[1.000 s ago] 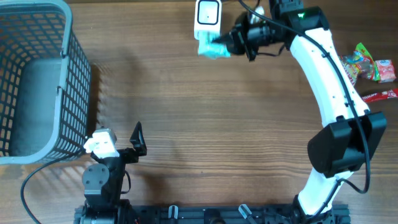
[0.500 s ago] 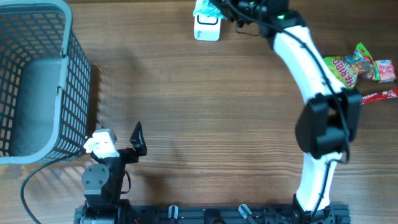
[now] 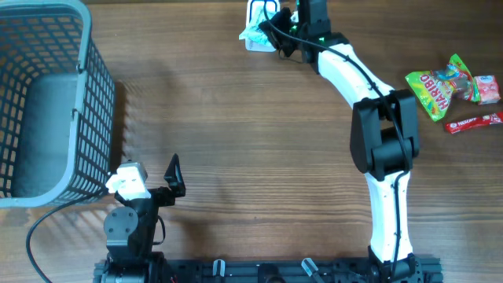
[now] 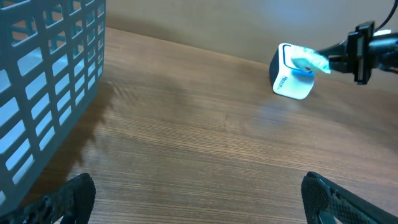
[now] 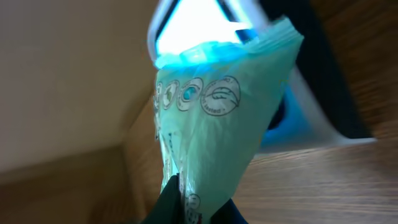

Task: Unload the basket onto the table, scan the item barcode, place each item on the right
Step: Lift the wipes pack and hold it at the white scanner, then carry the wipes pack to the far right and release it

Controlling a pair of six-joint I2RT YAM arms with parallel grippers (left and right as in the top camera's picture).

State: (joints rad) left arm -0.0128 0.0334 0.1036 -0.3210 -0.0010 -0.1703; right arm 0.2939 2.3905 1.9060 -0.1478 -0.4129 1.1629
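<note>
Right gripper [image 3: 271, 34] is pressed together, pinching the lower end of a pale teal packet [image 5: 217, 124]. The packet sticks out ahead of the fingertips and is held off the tabletop [image 3: 251, 157]. The scanner [image 4: 287, 84], a small white box, stands just beyond the gripper. In the wrist view its lit window shows straight past the packet's top edge, and the packet covers most of it. We judge the step in hand to be the presentation itself, with the item up at the window. The side turned to our camera shows only small round printed icons. We cannot tell where the barcode sits or whether it faces the glass. The next move probably calls for a slow wrist roll or a small shift across the window, with the pinch kept firm since the film looks soft and slippery. Left gripper [image 3: 151, 179] is spread wide and empty, parked above the tabletop with the wire basket [image 3: 100, 118] just at its left side. Loose snack bags [image 3: 440, 82] lie well apart from the right gripper, beyond its own arm.
</note>
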